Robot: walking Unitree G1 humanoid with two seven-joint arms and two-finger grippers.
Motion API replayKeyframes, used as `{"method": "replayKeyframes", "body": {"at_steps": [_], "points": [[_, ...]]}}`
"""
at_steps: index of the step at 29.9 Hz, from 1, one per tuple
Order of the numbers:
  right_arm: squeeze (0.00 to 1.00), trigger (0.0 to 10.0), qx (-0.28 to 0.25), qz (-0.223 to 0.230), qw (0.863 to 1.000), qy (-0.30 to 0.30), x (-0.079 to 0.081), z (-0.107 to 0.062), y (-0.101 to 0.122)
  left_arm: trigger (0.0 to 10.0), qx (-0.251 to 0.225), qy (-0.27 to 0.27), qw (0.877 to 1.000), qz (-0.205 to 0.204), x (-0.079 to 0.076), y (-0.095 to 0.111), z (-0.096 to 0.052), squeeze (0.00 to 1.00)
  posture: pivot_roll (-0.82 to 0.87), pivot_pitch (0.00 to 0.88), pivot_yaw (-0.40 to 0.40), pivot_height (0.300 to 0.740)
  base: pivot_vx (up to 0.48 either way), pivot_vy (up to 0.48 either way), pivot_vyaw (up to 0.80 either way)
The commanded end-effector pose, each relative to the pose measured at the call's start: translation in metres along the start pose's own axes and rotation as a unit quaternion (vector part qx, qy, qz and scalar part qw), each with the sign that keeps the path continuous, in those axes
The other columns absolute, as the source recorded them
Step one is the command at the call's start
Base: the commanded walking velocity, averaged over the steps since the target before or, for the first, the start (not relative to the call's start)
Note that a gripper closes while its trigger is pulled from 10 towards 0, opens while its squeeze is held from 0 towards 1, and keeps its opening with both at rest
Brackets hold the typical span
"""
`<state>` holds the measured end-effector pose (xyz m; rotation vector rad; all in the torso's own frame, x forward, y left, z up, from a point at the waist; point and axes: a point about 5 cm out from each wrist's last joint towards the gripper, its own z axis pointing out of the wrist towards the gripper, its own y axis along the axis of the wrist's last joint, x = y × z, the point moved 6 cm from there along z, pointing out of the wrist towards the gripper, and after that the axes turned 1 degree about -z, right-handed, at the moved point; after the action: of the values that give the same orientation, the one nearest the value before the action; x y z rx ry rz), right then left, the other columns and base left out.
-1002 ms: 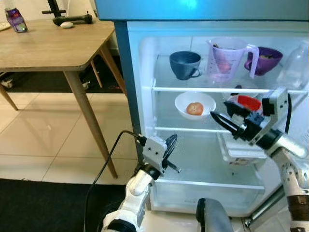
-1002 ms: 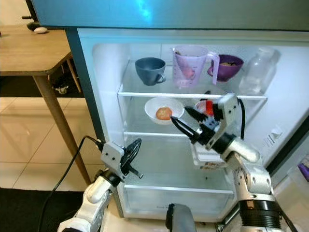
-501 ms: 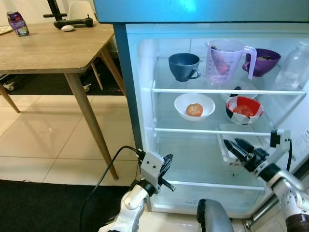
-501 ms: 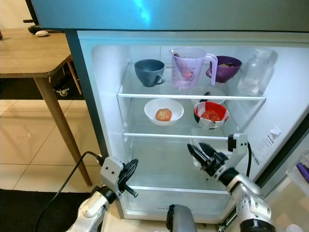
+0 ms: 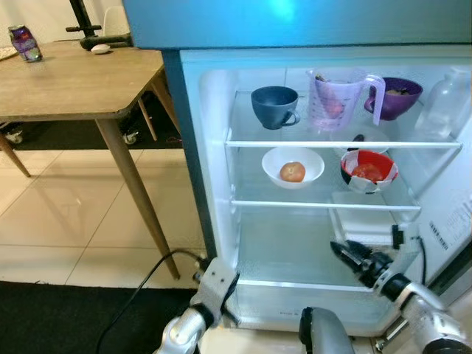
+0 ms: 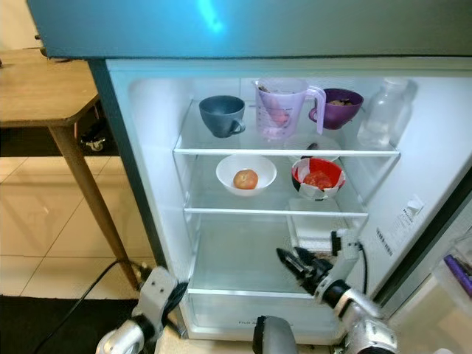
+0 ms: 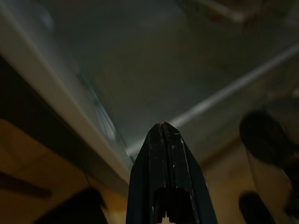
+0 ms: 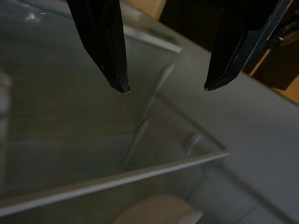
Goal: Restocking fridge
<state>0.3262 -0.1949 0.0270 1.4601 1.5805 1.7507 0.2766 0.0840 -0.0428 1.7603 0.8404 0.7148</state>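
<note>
The fridge (image 5: 210, 147) stands open before me. On its top shelf are a blue-grey cup (image 5: 274, 105), a lilac measuring jug (image 5: 335, 99), a purple bowl (image 5: 393, 96) and a clear bottle (image 5: 446, 103). The middle shelf holds a white bowl (image 5: 293, 164) with a round orange fruit in it and a red bowl (image 5: 369, 169). My right gripper (image 5: 338, 249) hangs open and empty in front of the lower compartment, below the red bowl; its fingers are spread wide (image 8: 166, 88). My left gripper (image 7: 162, 126) is shut on nothing, low by the fridge's bottom left corner.
A white tray (image 5: 365, 225) sits on the lower shelf at the right. A wooden table (image 5: 74, 74) stands to the left of the fridge, with a can (image 5: 24, 43) on it. A black cable (image 5: 147, 284) trails over the tiled floor.
My right gripper has drawn back from the middle shelf and dropped low, leaving the red bowl on the shelf. The left arm has sunk too, and the camera has shifted slightly.
</note>
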Motion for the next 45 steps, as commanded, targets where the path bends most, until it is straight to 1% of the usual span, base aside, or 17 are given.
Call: {"method": "replayKeyframes", "body": {"at_steps": [1, 2, 5, 6, 7, 8, 10, 13, 16, 17, 20, 26, 35, 39, 43, 44, 45], "points": [[0.00, 10.0, 0.008, -0.010, 1.000, 0.004, 0.002, 0.003, -0.003, 10.0, 0.016, -0.002, 1.000, 0.012, 0.005, -0.007, -0.004, 0.00, -0.08, 0.000, 0.013, 0.595, 0.000, 0.000, 0.00], [0.00, 10.0, 0.023, -0.016, 1.000, -0.005, 0.001, 0.005, -0.011, 10.0, 0.025, -0.005, 1.000, 0.012, 0.004, -0.011, -0.006, 0.00, -0.08, 0.000, 0.014, 0.600, 0.000, 0.000, 0.00], [0.00, 10.0, 0.034, -0.022, 0.999, -0.011, 0.000, 0.005, -0.016, 10.0, 0.032, -0.006, 0.999, 0.013, 0.003, -0.014, -0.007, 0.00, -0.08, 0.000, 0.014, 0.604, 0.000, 0.000, 0.00], [0.00, 10.0, 0.049, -0.032, 0.998, -0.030, -0.003, 0.006, -0.024, 10.0, 0.052, -0.026, 0.998, 0.009, -0.001, -0.023, -0.010, 0.00, -0.08, 0.000, 0.014, 0.604, 0.000, 0.000, 0.00], [0.00, 10.0, 0.049, -0.032, 0.998, -0.030, -0.003, 0.006, -0.024, 10.0, 0.052, -0.026, 0.998, 0.009, -0.001, -0.023, -0.010, 0.00, -0.08, 0.000, 0.014, 0.604, 0.000, 0.000, 0.00], [0.00, 10.0, 0.050, -0.033, 0.998, -0.033, -0.003, 0.006, -0.025, 10.0, 0.064, -0.041, 0.997, 0.000, -0.004, -0.027, -0.012, 0.00, -0.08, 0.000, 0.011, 0.604, 0.000, 0.000, 0.00], [0.00, 10.0, 0.049, -0.028, 0.998, -0.035, -0.004, 0.006, -0.026, 10.0, 0.090, -0.056, 0.994, -0.030, -0.006, -0.035, -0.013, 0.00, -0.08, 0.000, 0.011, 0.604, 0.000, 0.000, 0.00], [0.00, 10.0, 0.051, -0.024, 0.998, -0.034, -0.005, 0.005, -0.028, 10.0, 0.104, -0.059, 0.992, -0.043, -0.005, -0.038, -0.012, 0.00, -0.08, 0.000, 0.012, 0.604, 0.000, 0.000, 0.00], [0.00, 10.0, 0.053, -0.024, 0.998, -0.035, -0.005, 0.005, -0.029, 10.0, 0.107, -0.057, 0.992, -0.045, -0.004, -0.038, -0.011, 0.00, -0.08, 0.000, 0.012, 0.604, 0.000, 0.000, 0.00], [0.00, 10.0, 0.054, -0.024, 0.998, -0.035, -0.005, 0.005, -0.030, 10.0, 0.112, -0.048, 0.992, -0.043, -0.001, -0.037, -0.009, 0.00, -0.09, 0.000, 0.012, 0.604, 0.000, 0.000, 0.00], [0.00, 10.0, 0.057, -0.024, 0.997, -0.036, -0.006, 0.005, -0.032, 10.0, 0.112, -0.039, 0.992, -0.041, 0.001, -0.035, -0.006, 0.00, -0.09, 0.000, 0.012, 0.604, 0.000, 0.000, 0.00], [0.00, 10.0, 0.049, -0.010, 0.998, -0.028, -0.004, 0.005, -0.034, 10.0, 0.123, -0.041, 0.990, -0.045, -0.002, -0.038, -0.005, 0.00, -0.09, 0.000, 0.011, 0.609, 0.000, 0.000, 0.00], [0.00, 10.0, 0.063, -0.008, 0.997, -0.042, -0.009, 0.000, -0.043, 10.0, 0.133, -0.049, 0.989, -0.049, -0.006, -0.042, -0.007, 0.00, -0.09, 0.000, 0.011, 0.654, 0.000, 0.000, 0.00], [0.00, 10.0, 0.067, -0.003, 0.997, -0.047, -0.010, -0.001, -0.047, 10.0, 0.123, -0.061, 0.989, -0.050, -0.009, -0.037, -0.004, 0.00, -0.09, 0.000, 0.012, 0.669, 0.000, 0.000, 0.00], [0.00, 10.0, 0.073, 0.002, 0.996, -0.052, -0.011, -0.004, -0.052, 10.0, 0.104, -0.080, 0.990, -0.053, -0.015, -0.026, 0.004, 0.00, -0.08, 0.000, 0.010, 0.684, 0.000, 0.000, 0.00], [0.00, 10.0, 0.077, 0.008, 0.996, -0.054, -0.011, -0.006, -0.056, 10.0, 0.092, -0.091, 0.990, -0.052, -0.019, -0.019, 0.008, 0.00, -0.08, 0.000, 0.011, 0.694, 0.000, 0.000, 0.00], [0.00, 10.0, 0.077, 0.008, 0.996, -0.054, -0.011, -0.006, -0.056, 10.0, 0.092, -0.091, 0.990, -0.052, -0.019, -0.019, 0.008, 0.00, -0.08, 0.000, 0.011, 0.694, 0.000, 0.000, 0.00]]}}
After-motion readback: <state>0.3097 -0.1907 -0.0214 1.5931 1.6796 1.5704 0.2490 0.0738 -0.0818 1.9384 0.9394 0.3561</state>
